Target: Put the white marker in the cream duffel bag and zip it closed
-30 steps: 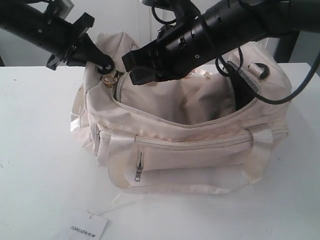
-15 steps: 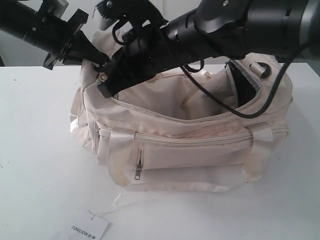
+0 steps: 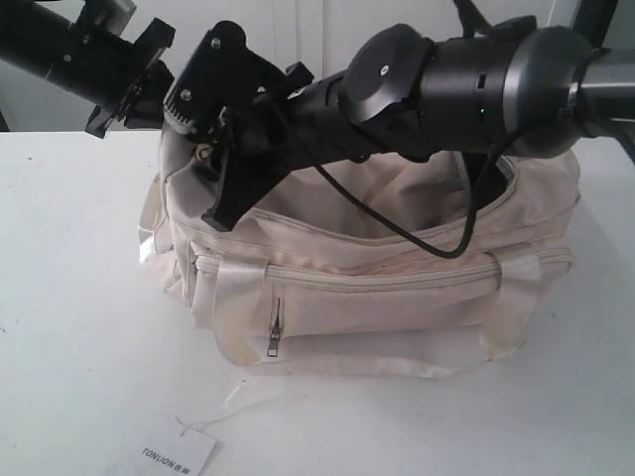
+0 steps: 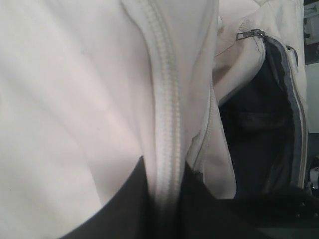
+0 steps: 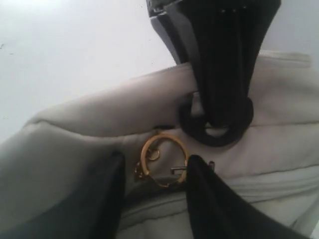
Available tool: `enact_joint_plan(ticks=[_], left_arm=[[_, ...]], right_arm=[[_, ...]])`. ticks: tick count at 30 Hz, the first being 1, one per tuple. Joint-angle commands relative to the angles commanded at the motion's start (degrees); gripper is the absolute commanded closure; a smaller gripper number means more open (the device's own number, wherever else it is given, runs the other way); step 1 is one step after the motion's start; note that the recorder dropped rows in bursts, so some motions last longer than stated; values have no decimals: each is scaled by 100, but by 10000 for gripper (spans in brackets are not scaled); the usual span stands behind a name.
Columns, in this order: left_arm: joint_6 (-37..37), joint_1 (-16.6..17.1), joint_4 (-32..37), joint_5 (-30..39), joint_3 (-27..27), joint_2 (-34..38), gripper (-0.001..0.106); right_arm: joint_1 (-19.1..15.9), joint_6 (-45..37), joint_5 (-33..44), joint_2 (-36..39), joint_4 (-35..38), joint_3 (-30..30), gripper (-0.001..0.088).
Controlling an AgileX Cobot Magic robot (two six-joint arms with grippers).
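Note:
The cream duffel bag (image 3: 377,307) stands on the white table, and its top opening is mostly covered by my right arm. The white marker is hidden from every view. My left gripper (image 4: 164,194) is shut on the bag's zipper edge (image 4: 167,124) at the bag's left end (image 3: 198,124). My right gripper (image 5: 157,181) reaches across to that same end (image 3: 220,203). It is open, with the gold ring pull (image 5: 162,159) lying between its fingers, close against one of them. Dark lining (image 4: 259,124) shows inside the bag.
A white paper tag printed TONLION (image 3: 177,453) lies on a string at the table's front edge. A black ring (image 5: 189,119) sits on the bag beside the left gripper's finger. The front pocket has a small zipper pull (image 3: 275,337). Bare table (image 3: 69,297) surrounds the bag.
My right arm has swung left across the bag's opening to its left end, and its gripper has opened around the gold ring pull. The left gripper has kept its hold.

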Motion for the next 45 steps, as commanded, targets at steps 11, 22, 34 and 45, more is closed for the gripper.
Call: enact_joint_plan(ticks=[11,22,34,45], left_arm=[[0,0,0,12,0,0,1053],[0,0,0,34,0,0,1053],[11,0,0,31,0,0,1053],[11,0,0,20,0,0,1053]], right_arm=[[0,-520,-145,98,-14,0,479],[121,-1146,-137,98,47,0,479],[146,-803,25,52,47,0,850],[146,-226,-102,-360,47,0,868]])
